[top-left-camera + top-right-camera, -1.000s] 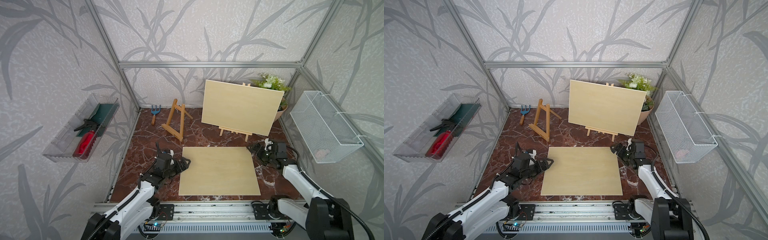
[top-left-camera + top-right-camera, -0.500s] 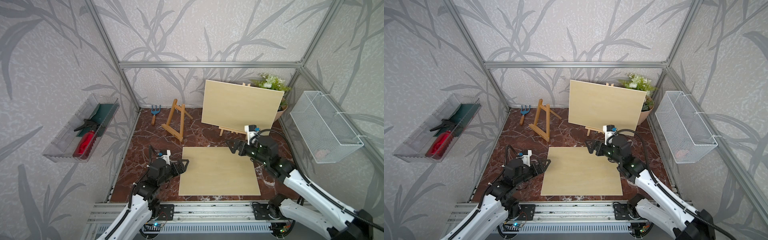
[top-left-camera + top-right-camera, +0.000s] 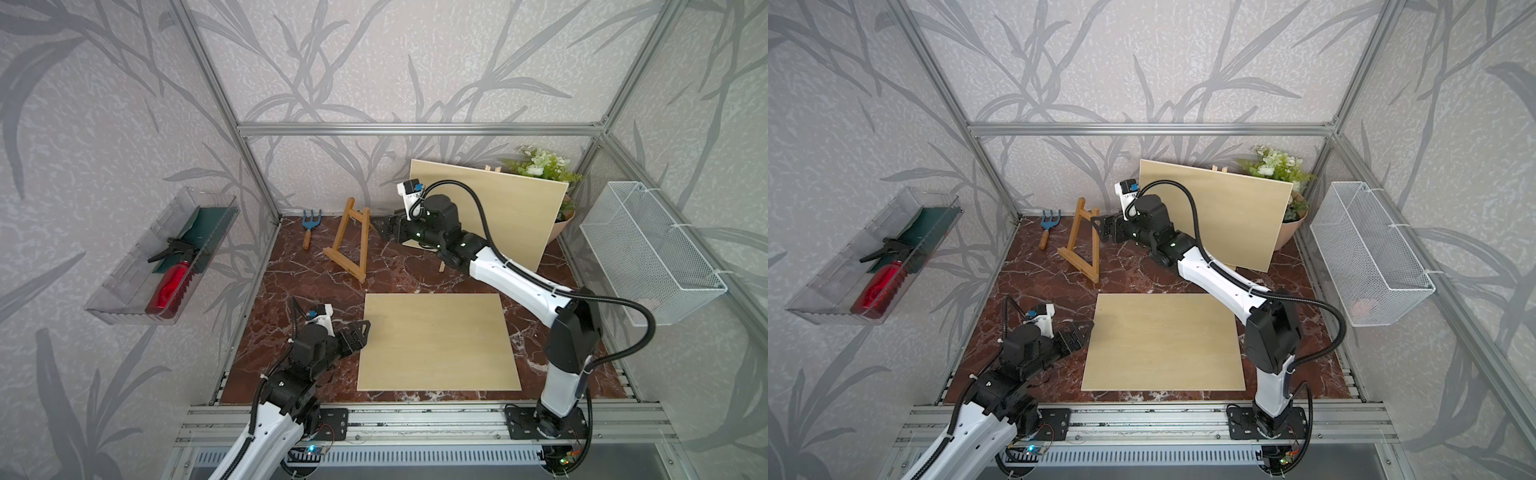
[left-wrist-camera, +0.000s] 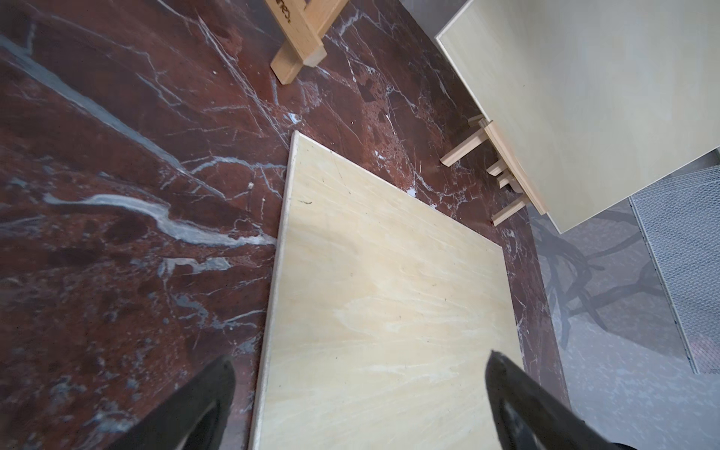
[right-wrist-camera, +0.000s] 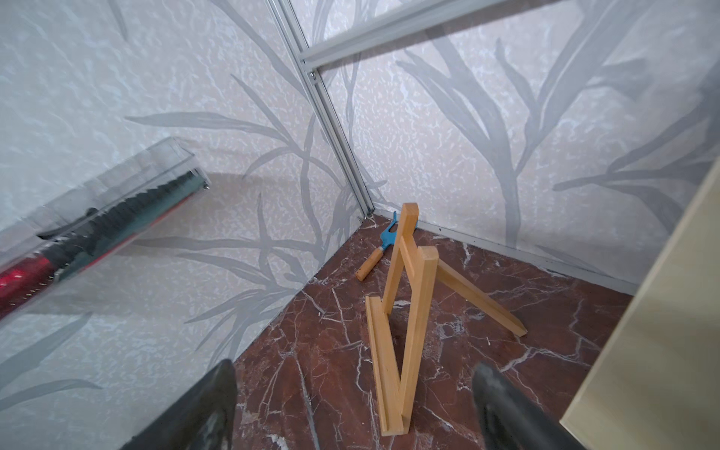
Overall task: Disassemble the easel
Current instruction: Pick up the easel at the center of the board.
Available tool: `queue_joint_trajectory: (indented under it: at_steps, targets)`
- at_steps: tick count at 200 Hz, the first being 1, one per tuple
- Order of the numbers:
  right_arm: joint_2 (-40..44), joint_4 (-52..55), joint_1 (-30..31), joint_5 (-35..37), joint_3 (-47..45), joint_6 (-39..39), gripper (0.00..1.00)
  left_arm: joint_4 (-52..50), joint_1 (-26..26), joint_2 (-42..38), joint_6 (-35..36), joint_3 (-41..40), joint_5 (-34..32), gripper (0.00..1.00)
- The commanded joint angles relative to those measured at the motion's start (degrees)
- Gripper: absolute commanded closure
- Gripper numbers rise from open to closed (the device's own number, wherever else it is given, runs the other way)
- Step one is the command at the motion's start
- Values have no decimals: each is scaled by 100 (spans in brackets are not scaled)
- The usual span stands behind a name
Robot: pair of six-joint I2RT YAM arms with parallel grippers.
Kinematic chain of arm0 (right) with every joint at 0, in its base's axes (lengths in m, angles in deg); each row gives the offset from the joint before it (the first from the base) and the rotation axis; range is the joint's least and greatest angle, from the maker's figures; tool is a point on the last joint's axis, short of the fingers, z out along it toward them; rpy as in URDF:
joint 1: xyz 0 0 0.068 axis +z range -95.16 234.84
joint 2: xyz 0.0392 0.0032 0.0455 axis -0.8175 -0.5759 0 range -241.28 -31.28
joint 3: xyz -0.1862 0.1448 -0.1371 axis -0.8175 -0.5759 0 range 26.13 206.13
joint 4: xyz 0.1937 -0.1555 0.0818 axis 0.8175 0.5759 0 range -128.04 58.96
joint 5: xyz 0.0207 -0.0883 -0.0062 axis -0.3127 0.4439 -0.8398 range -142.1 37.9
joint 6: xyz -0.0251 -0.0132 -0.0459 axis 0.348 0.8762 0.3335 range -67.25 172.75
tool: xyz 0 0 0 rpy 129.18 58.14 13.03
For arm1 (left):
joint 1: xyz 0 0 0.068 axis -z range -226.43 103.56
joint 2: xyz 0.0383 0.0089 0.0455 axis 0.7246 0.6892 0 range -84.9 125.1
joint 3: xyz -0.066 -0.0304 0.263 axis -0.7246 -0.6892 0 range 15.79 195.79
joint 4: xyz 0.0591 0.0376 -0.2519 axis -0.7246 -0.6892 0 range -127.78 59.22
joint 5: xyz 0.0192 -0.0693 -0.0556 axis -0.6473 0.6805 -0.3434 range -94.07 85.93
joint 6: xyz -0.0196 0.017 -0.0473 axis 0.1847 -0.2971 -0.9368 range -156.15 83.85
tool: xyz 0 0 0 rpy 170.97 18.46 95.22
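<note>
— Left gripper [image 3: 360, 333]?
— Near the marble table's [image 3: 291, 282] front-left corner, jaws spread wide and empty, at the left edge of the flat board [image 3: 436, 340].
— The easel [image 3: 344, 264]?
— Standing bare near the back-left corner, beside a blue hand fork [image 3: 308, 226].
— Right gripper [image 3: 384, 230]?
— Just right of the easel, jaws apart, holding nothing. Behind it, an upright board [image 3: 511, 216] rests on a second easel [image 3: 492, 168] toward the back-right corner.

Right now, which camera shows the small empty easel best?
The right wrist view: the small easel fills the middle, with ledge, uprights and back leg visible. Both top views show it small and partly hidden by the right gripper. The left wrist view catches only one end of it at the frame edge.
</note>
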Motion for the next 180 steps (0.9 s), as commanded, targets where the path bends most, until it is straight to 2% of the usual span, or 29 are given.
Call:
queue_joint_trajectory:
  at_steps: [1,36,67,93,126,157,180]
  targets:
    - [-718,-284,43,-293,330,212,9,-346,21,-173,184,-12,-458,1]
    - [-1395,-630,54,-74,428,150,12,-267,21,-149,216,-84,-616,1]
    - [-1851,-433,52,-240,840,257,19,-124,21,-47,206,-154,-587,1]
    - [-2167,-717,43,-133,906,284,22,4,21,-38,160,-221,-560,1]
    - [-2734,-1422,34,-305,1120,80,36,91,21,-43,110,-259,-495,1]
    - [-3104,-1328,34,-300,1549,102,44,137,21,-26,89,-260,-412,1]
    - [-3155,-1591,25,-262,1509,25,56,129,21,-27,80,-258,-406,1]
